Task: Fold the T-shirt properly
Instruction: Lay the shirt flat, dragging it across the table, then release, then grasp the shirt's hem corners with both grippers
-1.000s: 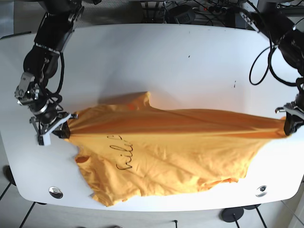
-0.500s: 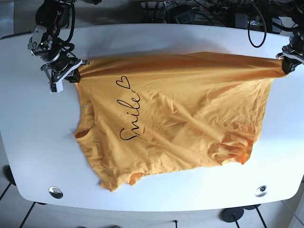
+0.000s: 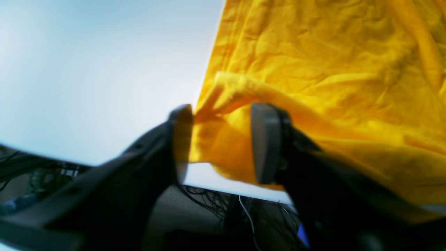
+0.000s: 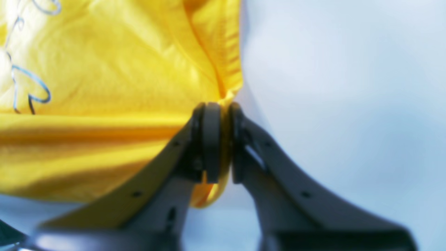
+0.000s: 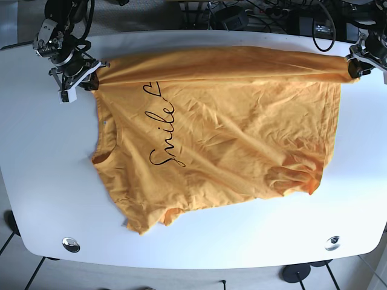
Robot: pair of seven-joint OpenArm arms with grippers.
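Nearest each wrist camera were the tips. The right end effector (image 4: pixel 218 139) was pinched narrow on a corner of the orange T-shirt (image 5: pixel 217 133), a fold of cloth squeezed between its pads, with more fabric spreading away to its left and bare white bench (image 4: pixel 348 87) to its right. The left end effector (image 3: pixel 221 143) stood wide, its two pads apart; a bunched hem lay between them and touched at least one pad, but no firm clamp showed, so it looked like a release or a loose hold.

Beyond the tips, the shirt lay spread across the bench, print side up, its far edge stretched in a line between the two end effectors near the bench's back edge. The body was fairly flat but wrinkled, and the corner of the hem farthest from both end effectors was rumpled.

Judged from this, only the laying-out was near done. No fold had been made; smoothing and all the folds remained.
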